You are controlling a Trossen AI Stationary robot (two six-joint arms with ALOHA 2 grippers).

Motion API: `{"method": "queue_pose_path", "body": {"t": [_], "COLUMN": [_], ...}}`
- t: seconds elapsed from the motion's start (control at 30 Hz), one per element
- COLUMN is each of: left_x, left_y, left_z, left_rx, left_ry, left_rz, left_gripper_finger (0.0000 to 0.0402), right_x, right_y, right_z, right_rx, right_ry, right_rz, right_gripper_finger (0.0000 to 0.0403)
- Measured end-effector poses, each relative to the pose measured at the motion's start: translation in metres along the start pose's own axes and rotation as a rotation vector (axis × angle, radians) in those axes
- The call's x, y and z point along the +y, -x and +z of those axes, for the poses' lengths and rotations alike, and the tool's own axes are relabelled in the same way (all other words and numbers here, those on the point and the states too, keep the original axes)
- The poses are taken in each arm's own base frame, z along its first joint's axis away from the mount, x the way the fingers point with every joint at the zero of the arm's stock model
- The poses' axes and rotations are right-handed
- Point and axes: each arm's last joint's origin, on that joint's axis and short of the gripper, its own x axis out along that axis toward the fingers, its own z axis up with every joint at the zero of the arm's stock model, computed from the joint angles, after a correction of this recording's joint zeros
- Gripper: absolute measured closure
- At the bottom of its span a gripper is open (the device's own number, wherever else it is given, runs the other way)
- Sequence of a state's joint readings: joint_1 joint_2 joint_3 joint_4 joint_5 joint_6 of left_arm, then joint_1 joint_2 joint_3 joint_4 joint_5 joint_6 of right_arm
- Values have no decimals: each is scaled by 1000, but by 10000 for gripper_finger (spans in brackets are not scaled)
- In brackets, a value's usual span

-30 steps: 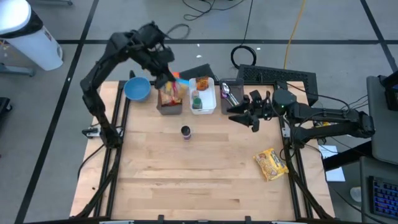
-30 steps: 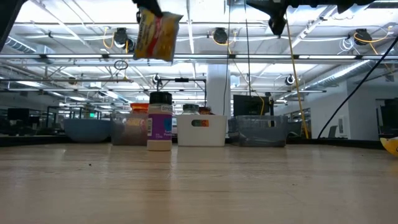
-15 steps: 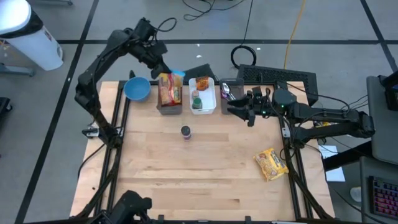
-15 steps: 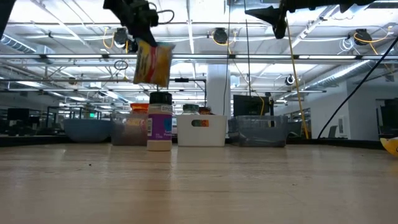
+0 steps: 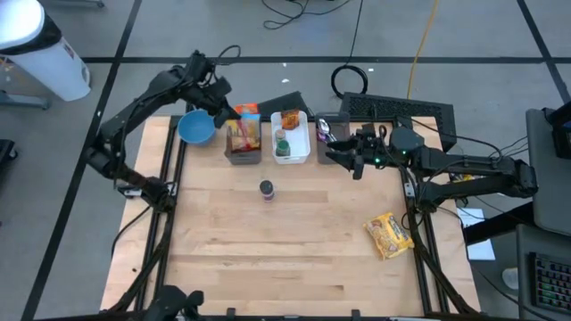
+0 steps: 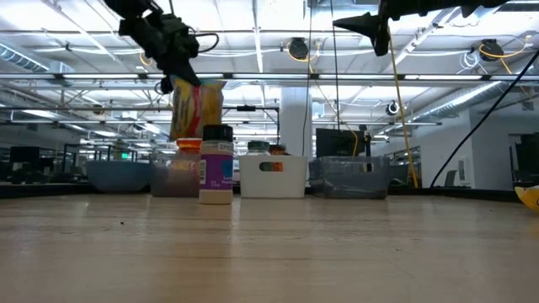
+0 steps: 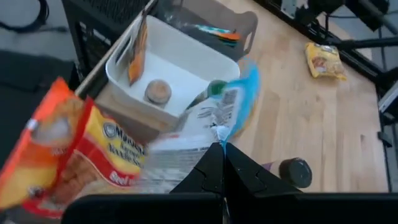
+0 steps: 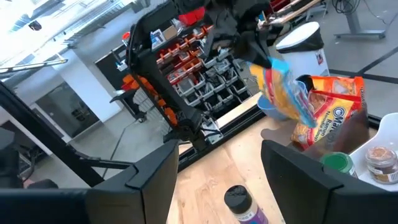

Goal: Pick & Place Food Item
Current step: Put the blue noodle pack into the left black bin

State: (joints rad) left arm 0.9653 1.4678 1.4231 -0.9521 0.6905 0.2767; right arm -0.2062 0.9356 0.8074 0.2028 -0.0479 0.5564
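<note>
The left gripper (image 5: 223, 114) clenched a yellow snack bag (image 6: 196, 109) over the far-left bin (image 5: 244, 152); its print was unreadable. The right gripper (image 5: 343, 154) stood released.

A yellow-and-blue snack packet (image 6: 195, 108) is hanging upright above the brown bin (image 5: 243, 153), clamped at its top corner.
</note>
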Motion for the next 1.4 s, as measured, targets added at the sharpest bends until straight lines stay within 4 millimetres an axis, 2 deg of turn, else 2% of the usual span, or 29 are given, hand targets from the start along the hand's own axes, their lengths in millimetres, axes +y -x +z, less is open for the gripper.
{"method": "queue_pose_path", "body": {"t": [0.17, 0.27, 0.43, 1.4], "left_x": [5, 10, 12, 23], "left_y": [-5, -13, -17, -10], "left_z": [-14, -24, -30, -31], "left_rx": [-87, -69, -60, -85], "left_ry": [35, 69, 70, 50], "left_rz": [-22, -20, -14, 25], "left_gripper_finger": [401, 401, 401, 400], "right_x": [0, 0, 0, 0], "right_y": [0, 0, 0, 0], "right_z": [0, 0, 0, 0], "right_rx": [-1, -1, -1, -15], "right_ry": [0, -11, -23, -35], "right_rz": [1, 1, 1, -20], "right_gripper_finger": [183, 183, 183, 190]}}
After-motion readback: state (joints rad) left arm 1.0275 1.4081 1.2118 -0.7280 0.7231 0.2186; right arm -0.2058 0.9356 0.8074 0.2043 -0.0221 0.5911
